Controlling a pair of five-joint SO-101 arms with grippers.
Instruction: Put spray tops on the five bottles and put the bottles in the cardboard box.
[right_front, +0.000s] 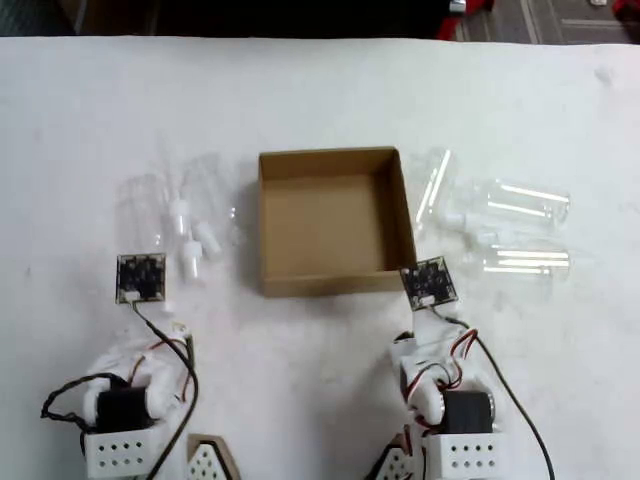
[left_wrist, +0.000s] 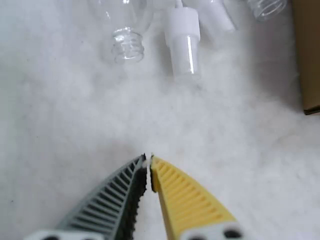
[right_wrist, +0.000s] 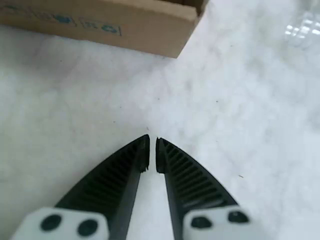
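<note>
Low over near table (right_front: 320, 90), L gripper (left_wrist: 148, 160) pinched shut, empty; R gripper (right_wrist: 152, 141) likewise closed, nothing held, just near of the cardboard box (right_wrist: 100, 22). Beyond my L tips lies a spray top (left_wrist: 182, 42), open-necked bottle (left_wrist: 127, 42) beside it. More bottles (right_front: 520, 205) lie right of box. Nothing capped yet, I reckon. Best way: open L wide, grab top by its body, R steadies bottle, keep neck & top in line.

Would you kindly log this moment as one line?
left gripper shut | right gripper shut | bottles on table, both sides of cardboard box
</note>
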